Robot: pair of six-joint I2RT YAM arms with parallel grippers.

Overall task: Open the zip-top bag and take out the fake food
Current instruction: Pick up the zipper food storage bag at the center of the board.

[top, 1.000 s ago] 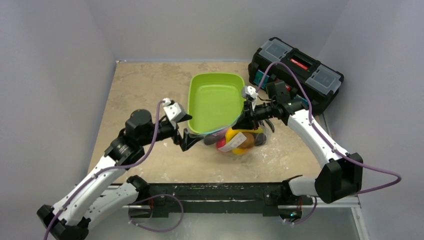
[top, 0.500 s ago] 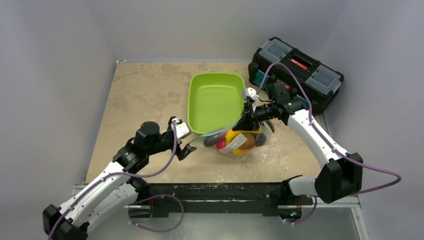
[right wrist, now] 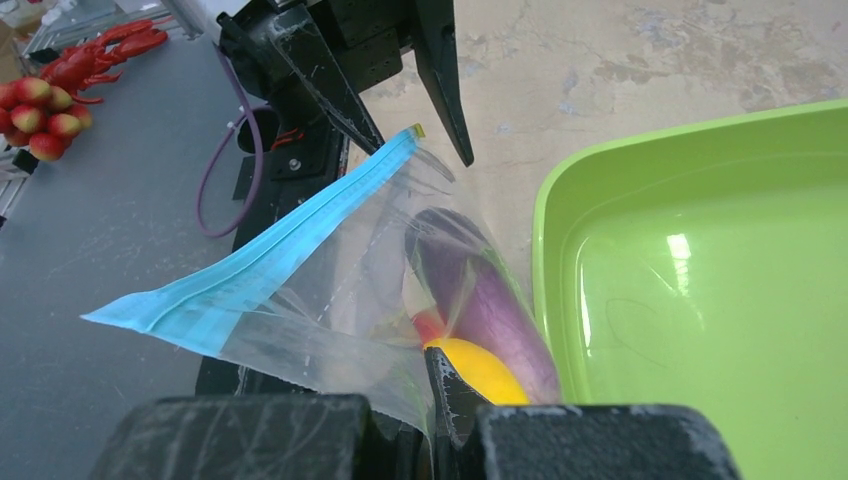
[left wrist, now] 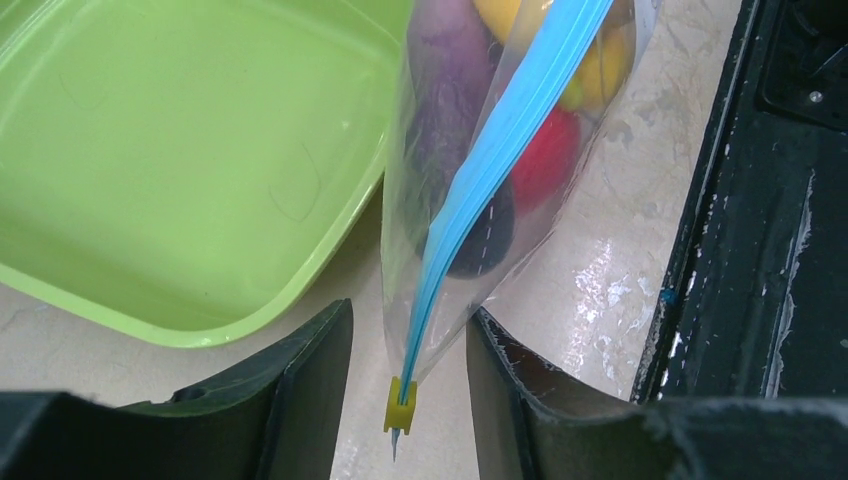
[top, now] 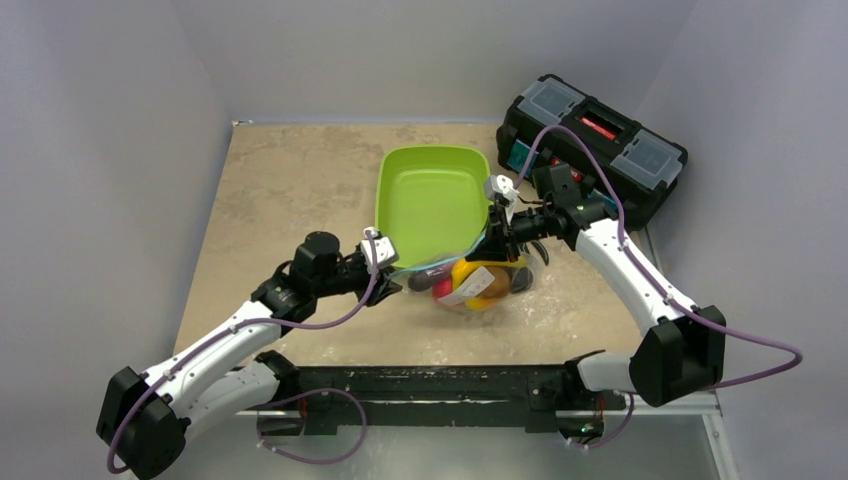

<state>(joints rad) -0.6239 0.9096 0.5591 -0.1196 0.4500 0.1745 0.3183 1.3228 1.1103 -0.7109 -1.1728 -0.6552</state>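
Left arm (top: 230, 335) stretched forward-right, elbow low, wrist well above table. Left gripper (left wrist: 408, 345) half-spread as I read it: fingers (left wrist: 310, 370) flank bag (left wrist: 470, 190) corner, gap visible both sides. Right arm (top: 630, 270) arches in from right, forearm sloping down-left. Right gripper (top: 497, 240) clamped, and I see bag film pinched between fingertips, held above table.

one zip-top bag (top: 475, 280) (clear), one green tray (top: 430, 200), one toolbox (top: 595, 140)
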